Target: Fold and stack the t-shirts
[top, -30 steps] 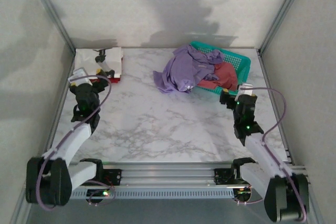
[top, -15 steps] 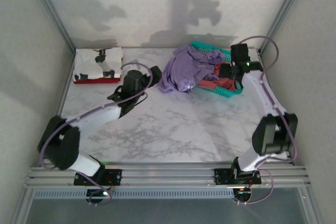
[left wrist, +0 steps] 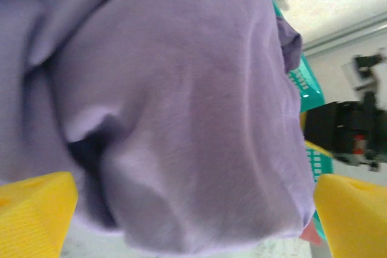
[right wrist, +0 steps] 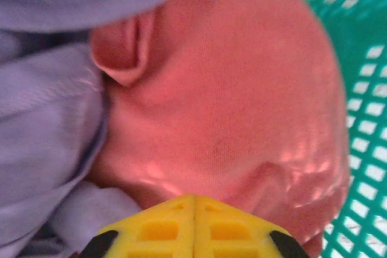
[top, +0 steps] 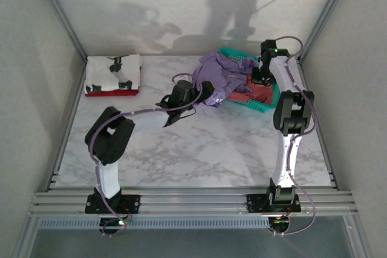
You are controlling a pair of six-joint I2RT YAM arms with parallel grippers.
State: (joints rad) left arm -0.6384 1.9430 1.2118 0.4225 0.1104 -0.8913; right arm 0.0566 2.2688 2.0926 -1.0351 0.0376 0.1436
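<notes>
Lavender cloth, item one: lavender t-shirt [top: 211, 80], crumpled, spilling from the teal basket [top: 254, 106] at the far right of the table [top: 199, 149] onto the marble. The left gripper [left wrist: 193, 212] is at its near-left hem. Its fingers [left wrist: 36, 209] are spread wide on either side of a hanging fold, with nothing pinched.

Item two: coral-red t-shirt [right wrist: 230, 101], bunched inside the basket, partly under the lavender one. The right gripper [right wrist: 193, 225] reaches in from above, fingers pressed together, tips against the coral cloth. Whether a fold is caught between them cannot be told.

Item three: folded stack [top: 113, 75], a white shirt with black print over a red one, in the far left corner, well apart from both arms.

Step in hand, by my reading: drawing the next shirt from the pile; folding not begun. The next move calls for the left fingers to close on the lavender hem, then a lift that parts the two shirts without dragging the basket.

Room: broad bare marble in the middle and on the near side for spreading. Edges to mind: the basket rim beside the right gripper, and the enclosure walls close behind it.
</notes>
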